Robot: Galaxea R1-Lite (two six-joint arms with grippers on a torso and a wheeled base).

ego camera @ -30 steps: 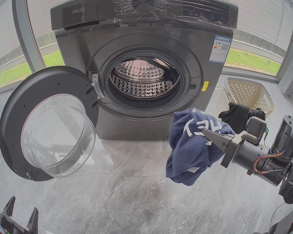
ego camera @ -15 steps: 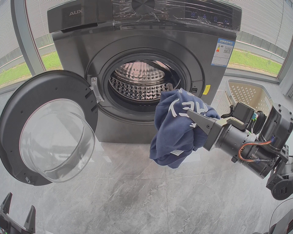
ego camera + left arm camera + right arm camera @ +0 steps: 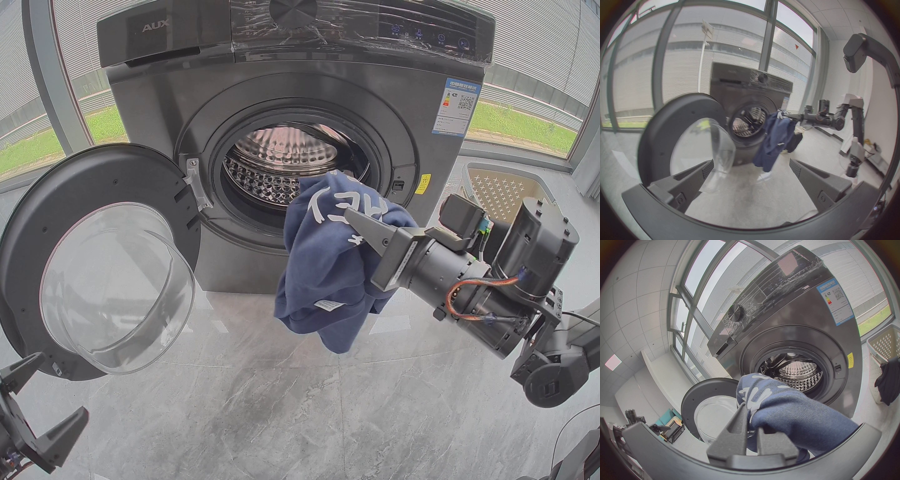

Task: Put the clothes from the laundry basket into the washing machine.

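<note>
Right gripper [image 3: 350,215]: right of frame centre in the head view, at the tip of an arm entering from the right edge; jaws clamped on a fold of the blue garment [image 3: 325,269], the cloth pinched between the two fingers in the right wrist view [image 3: 753,424]
Blue garment: hangs from the right gripper at frame centre; its upper part overlaps the lower right of the drum opening, its lower folds dangle free above the floor [image 3: 250,400]; white print on the upper face, a small white label near the lower edge; in the left wrist view [image 3: 775,137] it hangs in front of the opening; whether it touches the rim cannot be told
Left gripper [image 3: 62,384]: lower left corner, fingers spread wide, nothing between them
Washing machine [image 3: 156,94]: upper centre, dark grey front loader
Drum [image 3: 281,162]: round opening, perforated steel wall
Door [image 3: 94,256]: swung open to the left, hinged at the left of the opening, with a clear bowl-shaped window
Laundry basket [image 3: 500,187]: pale and perforated, right of the machine, partly behind the right arm; a dark garment [image 3: 889,380] drapes over its rim
</note>
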